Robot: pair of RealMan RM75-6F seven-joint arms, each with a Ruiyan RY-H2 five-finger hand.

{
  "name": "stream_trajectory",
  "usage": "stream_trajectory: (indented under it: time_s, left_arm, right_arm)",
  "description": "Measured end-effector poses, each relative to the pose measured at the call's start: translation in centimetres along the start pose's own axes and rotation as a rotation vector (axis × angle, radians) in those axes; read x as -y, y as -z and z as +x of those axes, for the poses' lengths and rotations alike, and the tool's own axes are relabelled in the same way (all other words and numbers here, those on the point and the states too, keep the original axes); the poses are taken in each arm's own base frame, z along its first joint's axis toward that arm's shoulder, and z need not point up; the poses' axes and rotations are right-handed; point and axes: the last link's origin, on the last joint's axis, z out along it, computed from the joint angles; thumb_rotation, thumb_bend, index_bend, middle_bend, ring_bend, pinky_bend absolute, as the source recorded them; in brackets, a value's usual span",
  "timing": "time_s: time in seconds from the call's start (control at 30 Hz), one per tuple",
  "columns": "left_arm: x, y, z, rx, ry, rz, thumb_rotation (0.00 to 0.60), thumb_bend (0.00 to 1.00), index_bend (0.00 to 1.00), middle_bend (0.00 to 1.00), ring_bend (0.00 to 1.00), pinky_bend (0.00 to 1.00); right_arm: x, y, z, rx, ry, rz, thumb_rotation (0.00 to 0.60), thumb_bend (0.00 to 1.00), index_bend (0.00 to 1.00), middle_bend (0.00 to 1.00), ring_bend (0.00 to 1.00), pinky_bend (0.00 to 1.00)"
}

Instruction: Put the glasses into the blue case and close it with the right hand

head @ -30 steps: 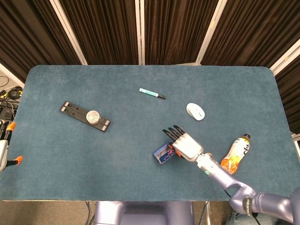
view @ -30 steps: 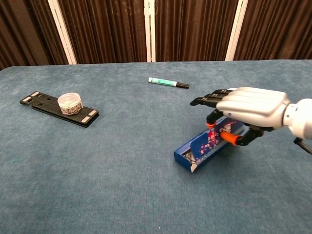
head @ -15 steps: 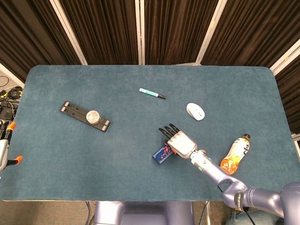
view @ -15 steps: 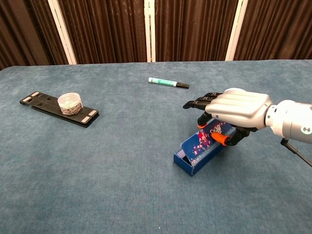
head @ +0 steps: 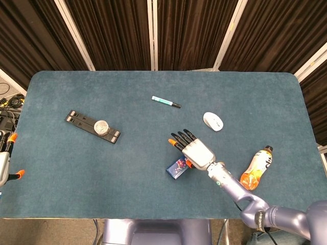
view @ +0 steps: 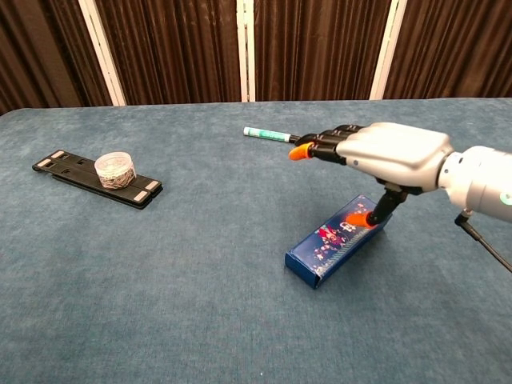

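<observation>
The blue case [head: 177,167] [view: 332,242] lies on the table with its patterned lid down flat. The glasses do not show in either view. My right hand [head: 196,151] [view: 392,152] hovers over the case's far end, fingers stretched out straight and apart, holding nothing. Its orange thumb tip [view: 358,218] points down and touches the lid near the case's right end. My left hand appears only at the left edge of the head view.
A green marker [head: 166,102] [view: 276,136] lies beyond the hand. A white mouse [head: 213,121] and an orange bottle [head: 256,167] lie to the right. At the left, a black stand [head: 93,125] [view: 72,166] carries a small jar [view: 114,169].
The case's lid has dropped from half raised to flat. My right hand's fingers have lifted off the lid and straightened, leaving only the thumb on it.
</observation>
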Motion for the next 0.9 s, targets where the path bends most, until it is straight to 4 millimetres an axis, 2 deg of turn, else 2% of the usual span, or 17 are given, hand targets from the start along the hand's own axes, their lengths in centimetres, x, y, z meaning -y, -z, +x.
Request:
stream_trajectory:
  time_s: [0.17, 0.33, 0.63, 0.7, 0.8, 0.9]
  left_arm:
    - [-0.1, 0.0, 0.0, -0.001, -0.001, -0.002, 0.6, 0.0, 0.0, 0.0, 0.0, 0.0]
    - [-0.1, 0.2, 0.1, -0.003, -0.003, -0.005, 0.6, 0.0, 0.0, 0.0, 0.0, 0.0]
    - [0.0, 0.0, 0.0, 0.003, -0.005, -0.004, 0.6, 0.0, 0.0, 0.0, 0.0, 0.0]
    - [0.0, 0.0, 0.0, 0.002, -0.003, -0.002, 0.6, 0.0, 0.0, 0.0, 0.0, 0.0]
    - [0.1, -0.1, 0.0, 0.002, -0.002, -0.001, 0.6, 0.0, 0.0, 0.0, 0.0, 0.0]
    - [0.1, -0.1, 0.0, 0.005, -0.002, -0.001, 0.6, 0.0, 0.0, 0.0, 0.0, 0.0]
  right_arm:
    - [-1.0, 1.2, 0.4, 0.089, 0.02, 0.015, 0.6, 0.19, 0.02, 0.0, 0.0, 0.0]
    - [-0.9, 1.8, -0.6, 0.214, 0.042, 0.051, 0.6, 0.2, 0.0, 0.0, 0.0, 0.0]
    - [-0.3, 0.7, -2.2, 0.234, 0.069, 0.088, 0.6, 0.2, 0.01, 0.0, 0.0, 0.0]
    - [-0.3, 0.4, -2.5, 0.229, 0.065, 0.089, 0.6, 0.21, 0.05, 0.01, 0.0, 0.0]
    - [-0.3, -0.1, -2.7, 0.216, 0.057, 0.091, 0.6, 0.23, 0.15, 0.12, 0.0, 0.0]
    - [-0.3, -0.3, -2.8, 0.197, 0.051, 0.096, 0.6, 0.25, 0.34, 0.25, 0.05, 0.0]
